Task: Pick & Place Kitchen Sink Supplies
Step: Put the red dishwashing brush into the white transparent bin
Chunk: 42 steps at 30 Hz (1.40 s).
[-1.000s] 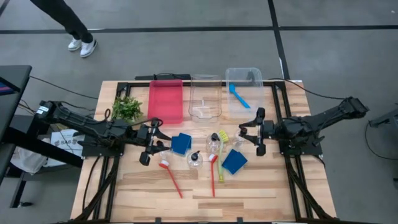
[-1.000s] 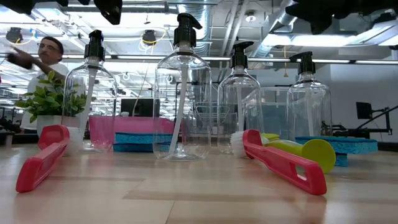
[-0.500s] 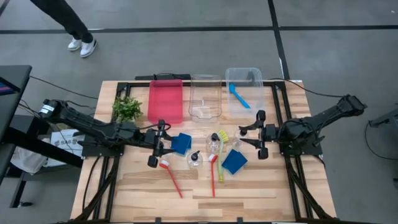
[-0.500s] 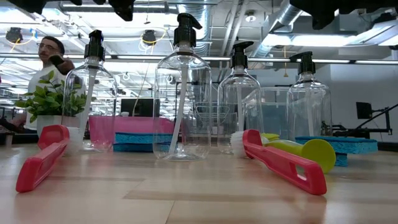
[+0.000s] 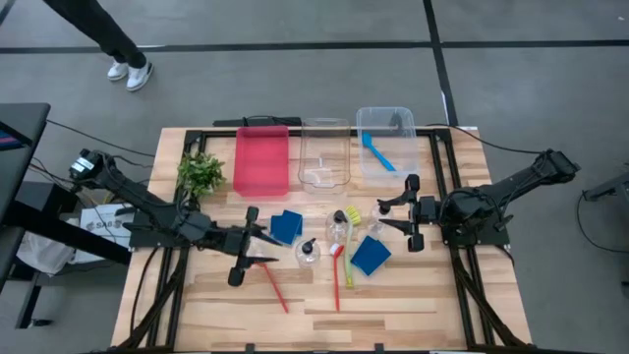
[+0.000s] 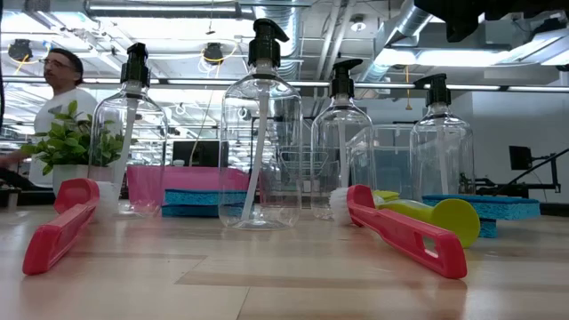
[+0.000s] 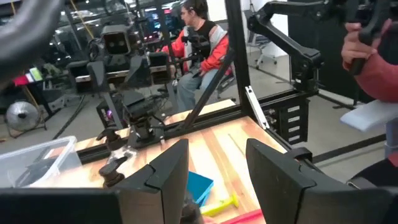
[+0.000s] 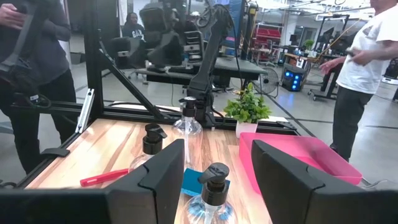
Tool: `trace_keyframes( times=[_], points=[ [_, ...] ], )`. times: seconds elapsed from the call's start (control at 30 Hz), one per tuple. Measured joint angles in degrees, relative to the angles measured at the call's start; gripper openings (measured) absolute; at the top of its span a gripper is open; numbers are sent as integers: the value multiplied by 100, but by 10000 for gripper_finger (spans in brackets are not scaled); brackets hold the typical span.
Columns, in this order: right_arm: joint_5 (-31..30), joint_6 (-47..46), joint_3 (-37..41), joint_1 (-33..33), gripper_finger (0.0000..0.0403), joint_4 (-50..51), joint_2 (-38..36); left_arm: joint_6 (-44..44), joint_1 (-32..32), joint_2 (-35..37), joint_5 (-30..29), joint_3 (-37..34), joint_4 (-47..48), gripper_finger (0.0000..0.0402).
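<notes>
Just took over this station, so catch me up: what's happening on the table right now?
Nothing is held yet. The left pincer is open over the left red brush, beside a blue sponge. The right pincer waits open near the clear bottles and the other sponge. One blue brush already lies in the right clear bin; the red tray holds none of the supplies.

From overhead, the left gripper (image 5: 242,248) covers the head of one red brush (image 5: 274,286) — only its handle shows. In the low view only the right arm shows, cut off at the upper edge. The blue brush (image 5: 377,152) in the clear bin (image 5: 385,120) shows its head and handle.
</notes>
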State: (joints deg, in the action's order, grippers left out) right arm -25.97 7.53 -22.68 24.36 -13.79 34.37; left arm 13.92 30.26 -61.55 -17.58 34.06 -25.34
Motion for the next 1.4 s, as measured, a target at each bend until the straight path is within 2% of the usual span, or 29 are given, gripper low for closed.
trace_keyframes(
  times=[0.33,0.5,0.73,1.23,1.4],
  points=[
    [2,207,0,-6,182,-13,0,91,737,-543,-618,435,114,163],
    [2,215,0,-7,182,-46,0,86,926,-1100,-876,953,398,163],
    [2,739,-2,-15,182,-310,0,-81,1001,-1681,-960,1476,809,163],
    [2,907,-4,0,182,-271,0,-388,769,-1811,-980,1489,1427,163],
    [2,894,-7,0,182,-170,0,-442,808,-1813,-745,1293,1434,163]
  ],
)
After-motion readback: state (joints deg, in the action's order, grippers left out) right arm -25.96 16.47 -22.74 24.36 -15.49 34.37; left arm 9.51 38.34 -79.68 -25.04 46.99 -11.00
